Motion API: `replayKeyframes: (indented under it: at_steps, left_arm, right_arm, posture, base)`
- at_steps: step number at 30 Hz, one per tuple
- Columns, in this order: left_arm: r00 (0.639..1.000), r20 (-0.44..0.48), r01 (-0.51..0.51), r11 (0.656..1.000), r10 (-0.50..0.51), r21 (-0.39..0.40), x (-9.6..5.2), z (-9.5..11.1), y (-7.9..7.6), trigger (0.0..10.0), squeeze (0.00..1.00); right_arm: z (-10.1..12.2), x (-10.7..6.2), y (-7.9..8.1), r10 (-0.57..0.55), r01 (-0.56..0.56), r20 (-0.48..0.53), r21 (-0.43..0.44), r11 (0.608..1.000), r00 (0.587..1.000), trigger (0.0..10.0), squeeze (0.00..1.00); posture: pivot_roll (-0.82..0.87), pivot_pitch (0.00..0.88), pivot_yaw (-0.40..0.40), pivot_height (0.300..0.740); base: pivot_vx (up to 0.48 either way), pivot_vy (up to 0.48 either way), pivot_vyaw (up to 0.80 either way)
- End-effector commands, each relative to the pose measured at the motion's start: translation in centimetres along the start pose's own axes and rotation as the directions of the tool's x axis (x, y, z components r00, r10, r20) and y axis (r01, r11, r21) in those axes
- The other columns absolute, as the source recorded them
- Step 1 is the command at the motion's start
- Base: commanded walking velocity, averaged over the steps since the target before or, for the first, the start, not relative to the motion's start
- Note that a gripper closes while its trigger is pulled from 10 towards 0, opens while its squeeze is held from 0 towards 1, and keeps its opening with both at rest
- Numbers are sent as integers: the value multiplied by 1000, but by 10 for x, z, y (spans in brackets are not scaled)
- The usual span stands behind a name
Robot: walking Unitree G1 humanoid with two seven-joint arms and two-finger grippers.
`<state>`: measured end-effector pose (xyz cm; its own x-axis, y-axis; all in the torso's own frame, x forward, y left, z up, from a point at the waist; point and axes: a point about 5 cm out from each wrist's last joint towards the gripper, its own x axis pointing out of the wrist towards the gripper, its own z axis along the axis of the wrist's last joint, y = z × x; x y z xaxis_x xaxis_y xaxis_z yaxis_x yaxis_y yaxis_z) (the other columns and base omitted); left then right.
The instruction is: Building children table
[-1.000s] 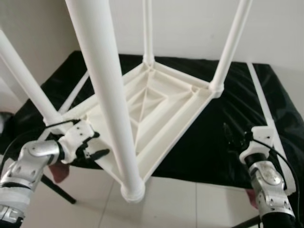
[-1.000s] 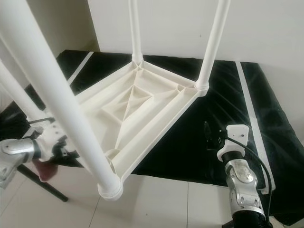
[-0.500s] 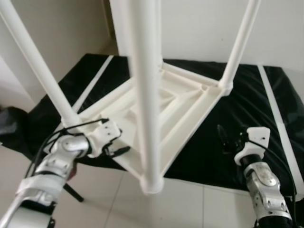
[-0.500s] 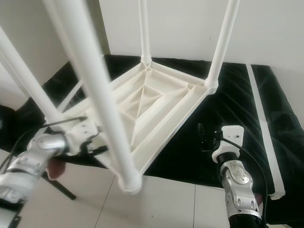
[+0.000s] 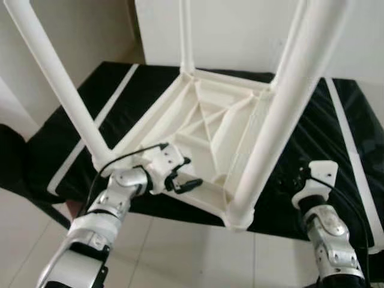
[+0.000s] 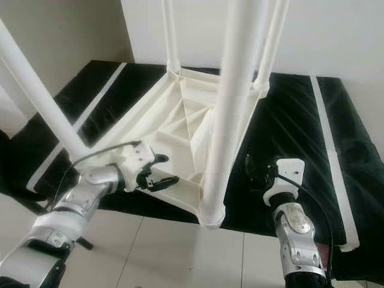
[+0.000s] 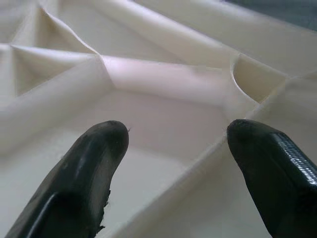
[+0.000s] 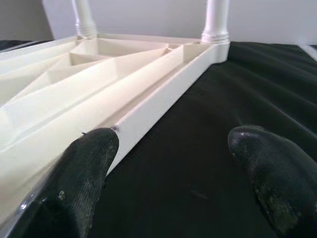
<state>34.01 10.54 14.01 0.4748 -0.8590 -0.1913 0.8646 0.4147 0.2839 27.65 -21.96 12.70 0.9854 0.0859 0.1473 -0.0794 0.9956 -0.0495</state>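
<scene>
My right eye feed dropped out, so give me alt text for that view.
An upturned white plastic children's table lies on a black cloth-covered surface, its four round legs pointing up. The left gripper, open, reaches over the table's near edge into its ribbed underside; the right gripper hovers over the cloth beside it.

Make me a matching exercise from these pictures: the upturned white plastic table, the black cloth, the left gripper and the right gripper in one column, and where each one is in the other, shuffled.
Things:
1. upturned white plastic children's table
2. black cloth with white stripes
3. left gripper
4. right gripper

Places:
A. open, over the black cloth beside the table's edge
B. spread under the table
C. open, at the table's near ribbed edge
D. lying top down, legs pointing up

Pairs: 1-D, 2-B, 3-C, 4-A
</scene>
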Motion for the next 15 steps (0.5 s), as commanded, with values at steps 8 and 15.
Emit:
replayKeyframes:
  at_steps: [8,15]
  left_arm:
    - [999,20,38,999,-39,9,-24,5,0,10000,0]
    - [987,-25,157,987,-157,-20,-46,6,-10,10000,0]
  right_arm:
    - [4,-19,3,154,-154,-10,30,988,988,10000,0]
    - [10,-42,-8,409,-414,-125,-17,910,904,10000,0]
  posture:
    - [7,12,24,740]
    - [16,6,16,740]
  base:
    - [0,0,0]
    - [0,0,0]
